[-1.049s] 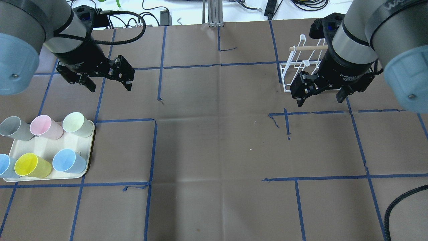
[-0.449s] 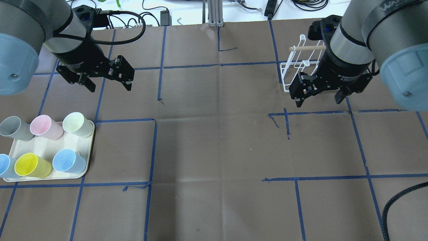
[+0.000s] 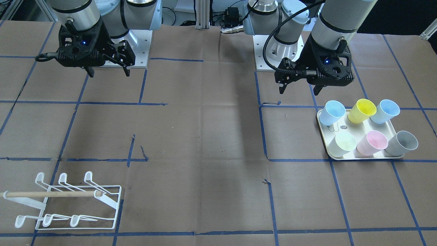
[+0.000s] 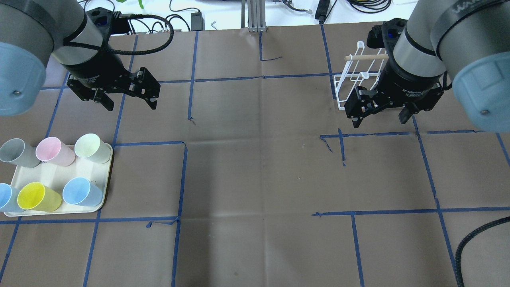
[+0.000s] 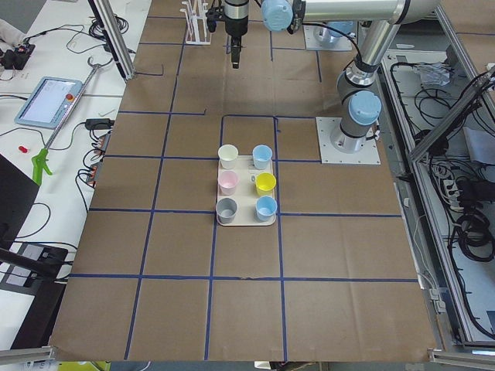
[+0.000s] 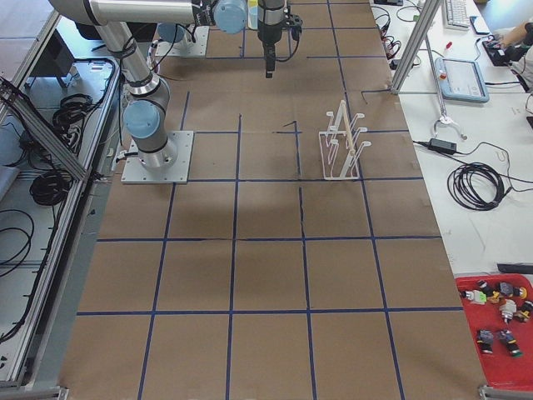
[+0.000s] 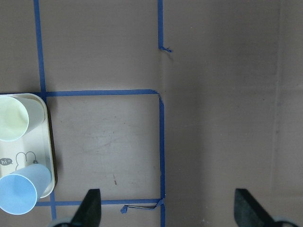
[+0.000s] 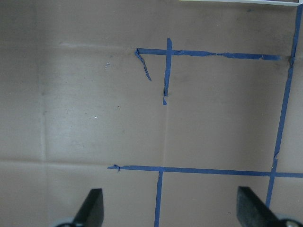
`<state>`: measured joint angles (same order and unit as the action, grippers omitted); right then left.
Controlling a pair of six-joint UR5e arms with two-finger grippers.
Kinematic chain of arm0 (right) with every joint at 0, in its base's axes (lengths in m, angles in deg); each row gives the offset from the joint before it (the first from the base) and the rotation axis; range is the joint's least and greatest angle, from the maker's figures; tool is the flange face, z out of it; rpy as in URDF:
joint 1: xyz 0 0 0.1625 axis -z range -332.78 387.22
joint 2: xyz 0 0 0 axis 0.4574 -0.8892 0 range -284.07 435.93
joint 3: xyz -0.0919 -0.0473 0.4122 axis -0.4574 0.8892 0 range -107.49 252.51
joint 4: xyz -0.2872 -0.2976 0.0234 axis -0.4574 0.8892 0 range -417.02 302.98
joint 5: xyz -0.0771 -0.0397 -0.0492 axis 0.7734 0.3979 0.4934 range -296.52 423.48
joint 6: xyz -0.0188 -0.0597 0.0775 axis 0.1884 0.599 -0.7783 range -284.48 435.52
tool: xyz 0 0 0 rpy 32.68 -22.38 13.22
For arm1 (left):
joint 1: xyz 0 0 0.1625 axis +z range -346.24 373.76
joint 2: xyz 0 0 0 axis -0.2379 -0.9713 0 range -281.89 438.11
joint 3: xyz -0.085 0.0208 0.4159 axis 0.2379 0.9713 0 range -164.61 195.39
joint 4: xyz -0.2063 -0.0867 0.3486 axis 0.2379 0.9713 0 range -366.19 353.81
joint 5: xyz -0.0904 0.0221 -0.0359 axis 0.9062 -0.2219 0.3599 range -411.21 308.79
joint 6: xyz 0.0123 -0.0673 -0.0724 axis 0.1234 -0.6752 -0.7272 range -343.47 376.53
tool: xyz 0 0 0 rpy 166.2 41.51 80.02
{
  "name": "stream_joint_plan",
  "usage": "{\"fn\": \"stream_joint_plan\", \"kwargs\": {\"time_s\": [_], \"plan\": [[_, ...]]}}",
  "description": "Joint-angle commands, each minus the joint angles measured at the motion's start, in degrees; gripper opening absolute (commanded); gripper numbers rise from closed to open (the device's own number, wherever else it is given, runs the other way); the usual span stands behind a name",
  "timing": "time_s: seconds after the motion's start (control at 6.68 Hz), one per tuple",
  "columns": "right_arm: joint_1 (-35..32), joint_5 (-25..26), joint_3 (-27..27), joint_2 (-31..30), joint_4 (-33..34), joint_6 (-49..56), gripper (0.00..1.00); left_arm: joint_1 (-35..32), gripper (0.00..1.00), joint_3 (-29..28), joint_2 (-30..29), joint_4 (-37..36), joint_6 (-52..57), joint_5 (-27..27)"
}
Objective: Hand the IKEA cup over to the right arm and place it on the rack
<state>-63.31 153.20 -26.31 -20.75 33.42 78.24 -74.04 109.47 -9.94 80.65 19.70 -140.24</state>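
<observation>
Several coloured cups stand on a cream tray at the table's left: grey, pink, pale green, yellow and two blue, one of them nearest the table's middle. My left gripper hovers open and empty beyond the tray; its wrist view shows the pale green cup and a blue cup. The white wire rack with its wooden dowel stands at the far right. My right gripper is open and empty, hovering just in front of the rack.
Brown paper with blue tape lines covers the table. Cables and an aluminium post lie beyond the far edge. In the front-facing view the rack is bottom left and the tray is at the right.
The right arm has barely moved. The left gripper has barely moved. Both stay open and the cups have not moved.
</observation>
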Motion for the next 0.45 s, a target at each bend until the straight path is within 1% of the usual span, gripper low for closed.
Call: {"fn": "stream_joint_plan", "kwargs": {"time_s": [0.0,0.3], "plan": [[0.0,-0.1,-0.1,0.0,-0.1,0.0,1.00,0.0,1.00,0.2,0.3,0.1,-0.3,0.0],[0.0,0.0,-0.1,-0.1,-0.2,-0.1,1.00,0.5,1.00,0.4,0.2,0.1,0.3,-0.4]]}}
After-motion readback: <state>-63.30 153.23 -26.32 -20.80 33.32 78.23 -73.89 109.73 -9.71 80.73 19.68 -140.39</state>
